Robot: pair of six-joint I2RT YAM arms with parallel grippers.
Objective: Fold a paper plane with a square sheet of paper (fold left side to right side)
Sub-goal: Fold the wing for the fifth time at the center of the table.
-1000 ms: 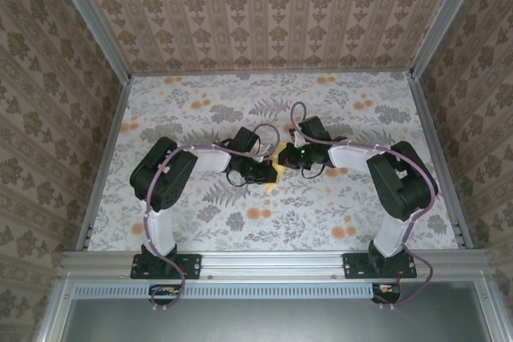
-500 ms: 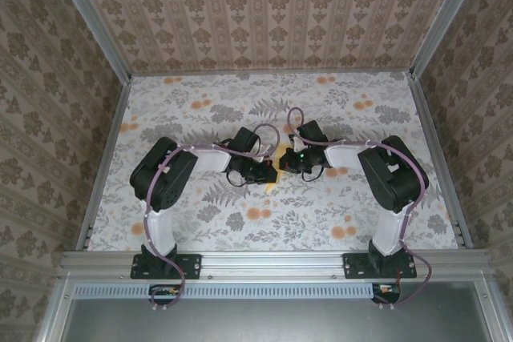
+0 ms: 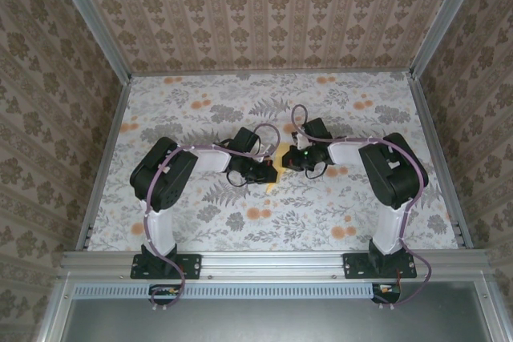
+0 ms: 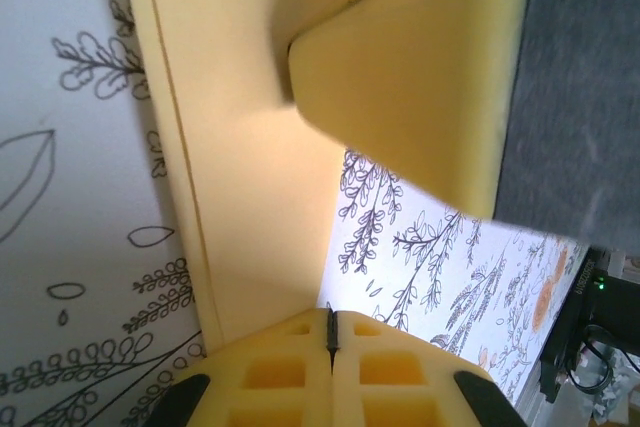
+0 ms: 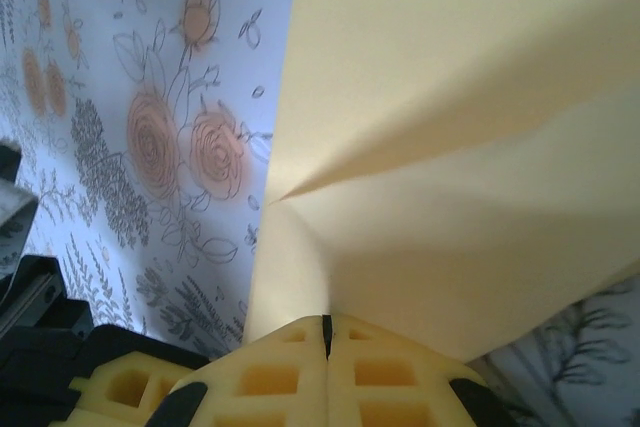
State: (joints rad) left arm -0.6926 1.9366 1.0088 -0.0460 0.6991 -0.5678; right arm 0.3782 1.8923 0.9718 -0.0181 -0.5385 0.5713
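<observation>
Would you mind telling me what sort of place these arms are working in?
Probably a lab test cell, not a home: the left arm and right arm are bolted to an aluminium rail, over a floral-print table boxed in by wallpapered panels.

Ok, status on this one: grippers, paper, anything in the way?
Left gripper shut on the square sheet of paper. Right gripper shut on it too. Sheet bent between them. No obstruction seen, grippers close together.

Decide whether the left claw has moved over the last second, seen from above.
No. The left claw sits exactly where it did, the same gap beyond the orange flower pair printed on the tablecloth.
</observation>
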